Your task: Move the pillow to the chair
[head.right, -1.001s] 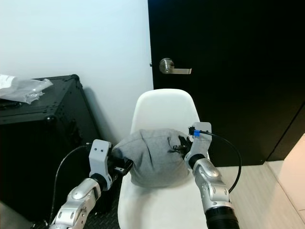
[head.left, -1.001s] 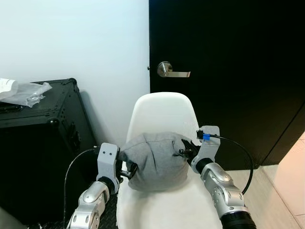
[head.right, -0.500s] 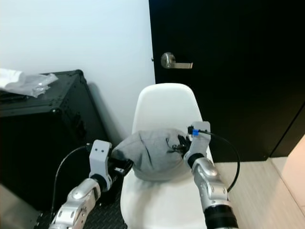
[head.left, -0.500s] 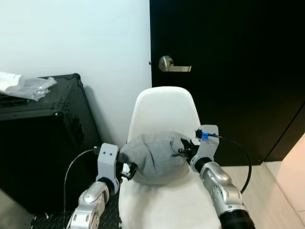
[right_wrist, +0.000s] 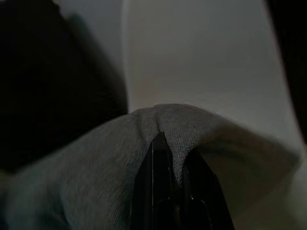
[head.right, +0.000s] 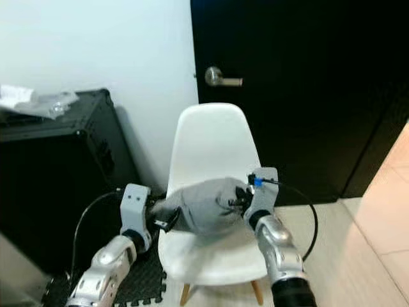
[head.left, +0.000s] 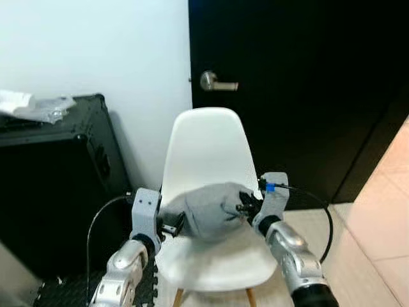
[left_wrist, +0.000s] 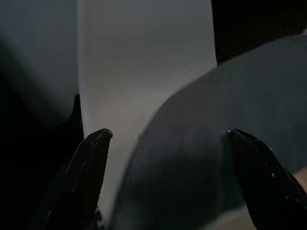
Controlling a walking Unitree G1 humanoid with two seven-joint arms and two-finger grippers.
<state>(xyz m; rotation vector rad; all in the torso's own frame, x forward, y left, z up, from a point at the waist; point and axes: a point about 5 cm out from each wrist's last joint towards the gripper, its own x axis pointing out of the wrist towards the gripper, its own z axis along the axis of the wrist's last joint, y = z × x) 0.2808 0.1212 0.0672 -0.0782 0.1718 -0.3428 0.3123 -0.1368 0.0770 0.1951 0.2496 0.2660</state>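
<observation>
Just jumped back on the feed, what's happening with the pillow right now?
The grey pillow is over the white chair's seat, held between both arms. The right gripper is pinched shut on a fold at one end. The left gripper sits at the other end with its fingers open. The pillow is not yet released.

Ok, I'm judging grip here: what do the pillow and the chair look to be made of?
Pillow: grey knit fabric, matte, creasing where the right gripper pinches it. Chair: smooth white moulded shell, probably plastic, faint sheen; legs look wooden.
</observation>
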